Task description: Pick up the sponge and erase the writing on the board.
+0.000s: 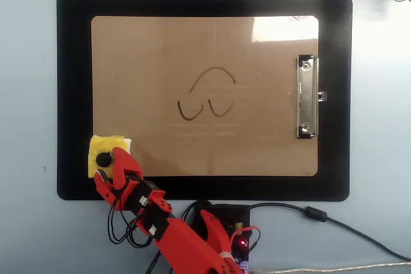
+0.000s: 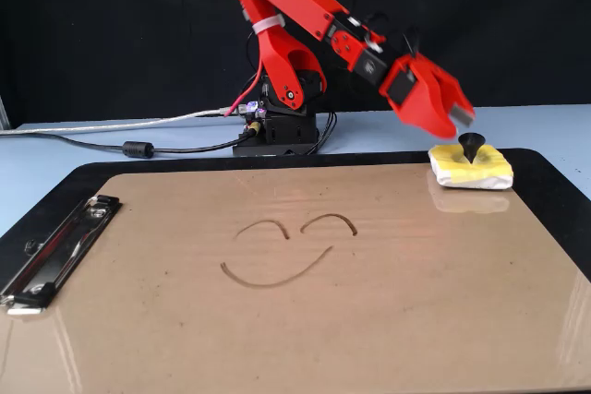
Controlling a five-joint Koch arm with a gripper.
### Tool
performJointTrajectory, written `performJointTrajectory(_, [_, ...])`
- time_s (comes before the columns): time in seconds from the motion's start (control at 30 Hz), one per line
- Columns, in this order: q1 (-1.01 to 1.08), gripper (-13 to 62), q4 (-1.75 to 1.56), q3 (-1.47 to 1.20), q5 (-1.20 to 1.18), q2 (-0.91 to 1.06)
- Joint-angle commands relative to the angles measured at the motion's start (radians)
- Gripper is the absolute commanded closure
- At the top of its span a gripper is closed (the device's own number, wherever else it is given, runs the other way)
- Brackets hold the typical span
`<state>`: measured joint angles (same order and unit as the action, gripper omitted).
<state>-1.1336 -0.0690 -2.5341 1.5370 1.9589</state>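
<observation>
1. From overhead we see the sponge [image 1: 107, 154] at the board's [image 1: 160, 49] lower-left corner, partly on the black mat [image 1: 74, 94].
2. The red jaws [image 1: 110, 170] reach over the sponge's near edge; how far open they stand we cannot tell, and nothing is visibly held.
3. The fixed view adds height — the jaws [image 2: 459, 123] hang above the sponge [image 2: 471, 168], just left of its knob.
4. The writing [image 1: 207, 94] sits mid-board, well apart from the sponge.
5. Only overhead shows the whole mat on the pale counter [image 1: 26, 94].
</observation>
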Motion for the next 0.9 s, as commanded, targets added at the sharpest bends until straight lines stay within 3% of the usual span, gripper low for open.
performJointTrajectory(0.0, [-0.002,15.5,-0.186,0.023,-0.005,-0.048])
performJointTrajectory(0.33, [-0.003,16.3,-0.43,0.023,-0.012,-0.305])
performJointTrajectory(0.4, [-0.002,22.5,-0.434,0.029,-0.009,-0.328])
performJointTrajectory(0.53, [0.009,53.9,-0.437,0.026,-0.011,-0.325])
performJointTrajectory(0.57, [0.029,57.7,-0.439,0.026,-0.011,-0.321])
performJointTrajectory(0.7, [0.054,57.3,-0.451,0.032,-0.008,-0.287])
performJointTrajectory(0.87, [0.066,57.4,-0.267,0.044,0.028,-0.018])
